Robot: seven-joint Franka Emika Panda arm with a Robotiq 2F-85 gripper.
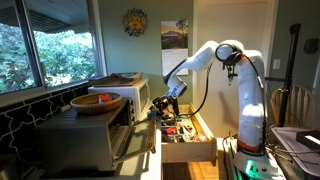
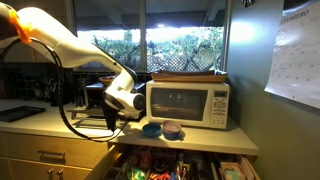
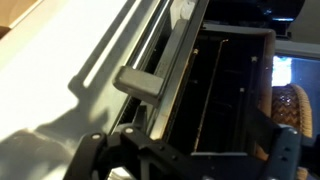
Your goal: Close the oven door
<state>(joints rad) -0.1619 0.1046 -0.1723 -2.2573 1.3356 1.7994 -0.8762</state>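
The big grey metal oven [image 1: 85, 135] stands on the counter with a wooden bowl [image 1: 97, 101] on top. Its door [image 1: 125, 135] hangs open, tilted out from the front. In the wrist view the oven door [image 3: 225, 90] fills the frame, a silver frame with a bar handle [image 3: 140, 80] around dark glass. My gripper [image 3: 190, 160] is open, its dark fingers spread at the bottom edge close to the door. It shows in both exterior views [image 1: 162, 102] [image 2: 125, 103], just in front of the oven.
A white microwave [image 2: 190, 105] [image 1: 125, 92] sits next to the oven. Below the counter a wooden drawer [image 1: 188, 135] [image 2: 170, 165] full of clutter is pulled out. Small bowls [image 2: 162, 129] sit on the counter edge. A window runs behind the counter.
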